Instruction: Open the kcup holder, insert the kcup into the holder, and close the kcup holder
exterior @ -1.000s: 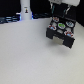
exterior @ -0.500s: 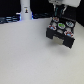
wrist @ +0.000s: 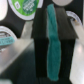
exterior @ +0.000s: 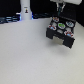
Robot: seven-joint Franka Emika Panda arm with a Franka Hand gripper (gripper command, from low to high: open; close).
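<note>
Your claw (exterior: 59, 11) hangs just above the kcup holder (exterior: 61, 33), at the exterior view's right on the worktop (exterior: 30, 55); its spread is unclear. A green-topped kcup sits in the top of the black box.

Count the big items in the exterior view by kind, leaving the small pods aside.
black box: 1
Total: 1
The pods are too blurred to count.
</note>
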